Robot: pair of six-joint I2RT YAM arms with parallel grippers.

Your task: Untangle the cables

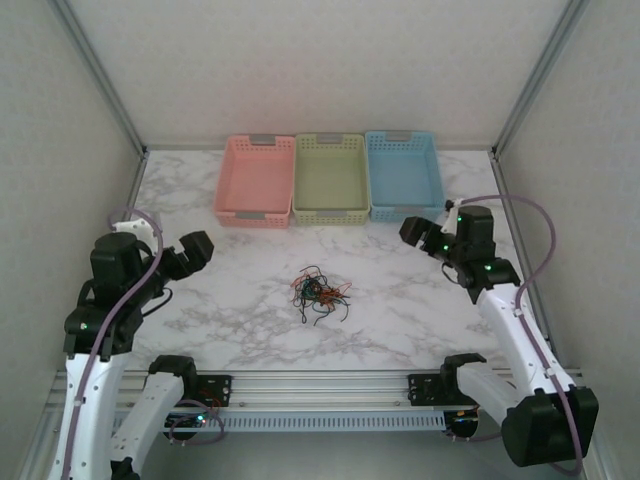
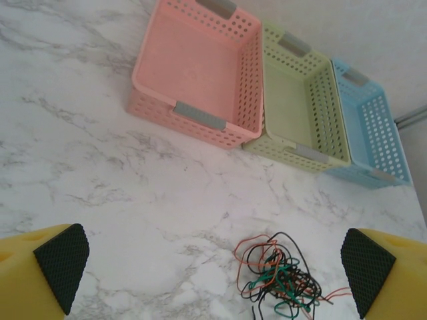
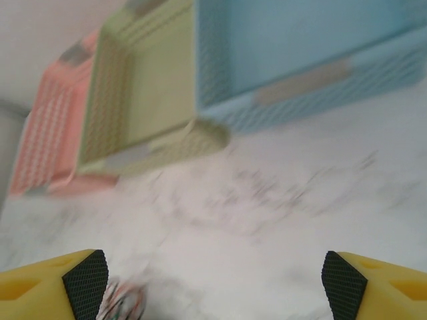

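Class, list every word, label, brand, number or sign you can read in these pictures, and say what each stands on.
None can be read. The grey tabs on the pink basket, green basket and blue basket look blank; the right wrist view is blurred.

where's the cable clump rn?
In the top view the cables sit clumped mid-way across the table, nearer than the green basket and apart from it.

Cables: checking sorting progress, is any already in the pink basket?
No, the pink basket holds nothing; the cables lie clumped on the table.
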